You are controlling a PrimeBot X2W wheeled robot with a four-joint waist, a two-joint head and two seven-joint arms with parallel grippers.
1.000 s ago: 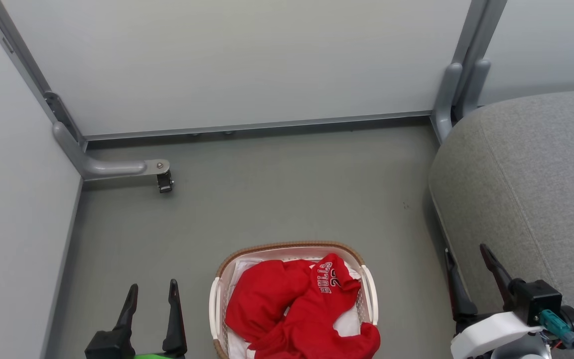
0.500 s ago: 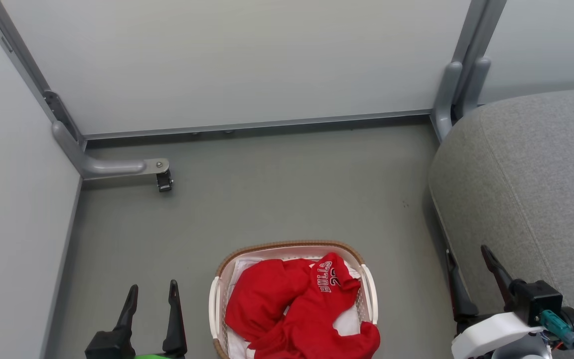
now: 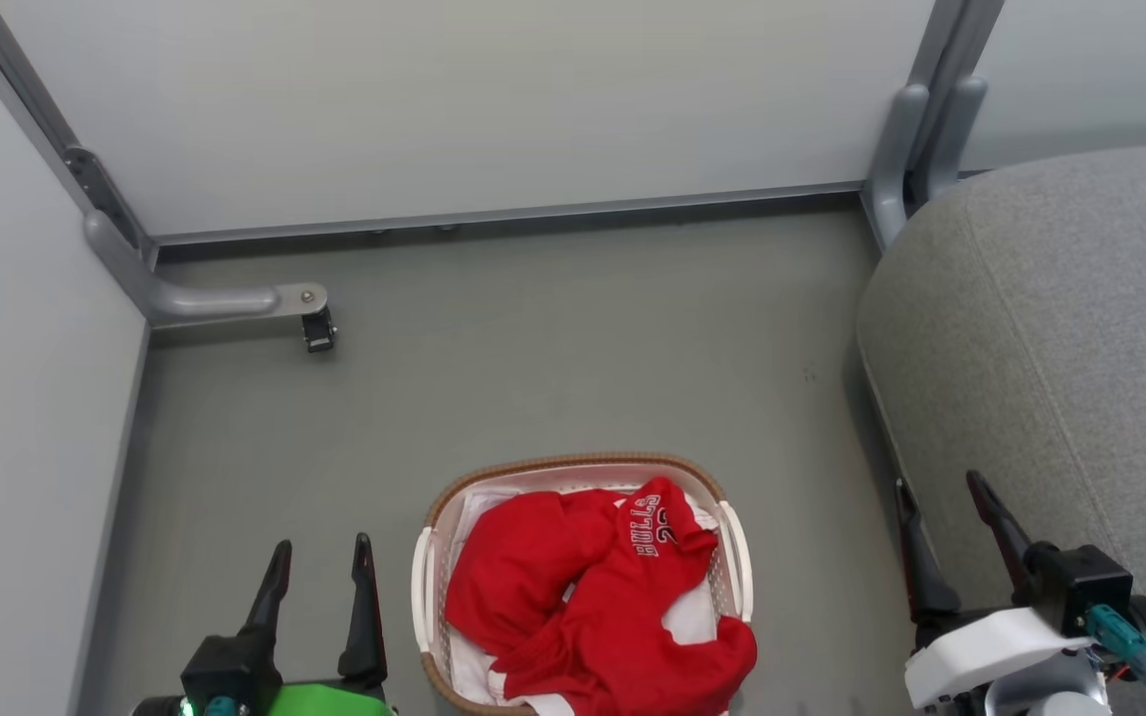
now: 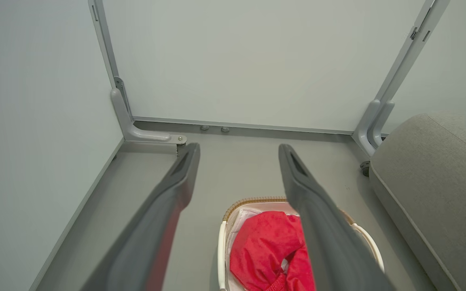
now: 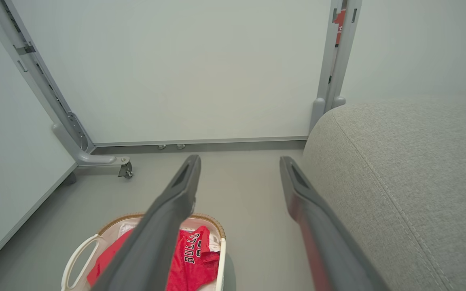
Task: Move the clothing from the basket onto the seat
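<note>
The red clothing lies bunched in the white basket with its brown rim, on the floor at the bottom centre of the head view; "BULLS" print faces up. A white liner shows under it. My left gripper stands open to the basket's left, empty. My right gripper is open beside the seat, right of the basket. The left wrist view shows the clothing in the basket past the fingers. In the right wrist view the clothing, the basket and the seat appear.
Pale partition walls enclose the grey floor on the left and far sides. A grey partition foot with a caster juts out at the far left, and grey posts stand by the seat's far corner. Bare floor lies beyond the basket.
The whole head view has shifted: the camera has tilted so everything sits a little higher. Both grippers show slightly more, still open. The clothing lies as before.
</note>
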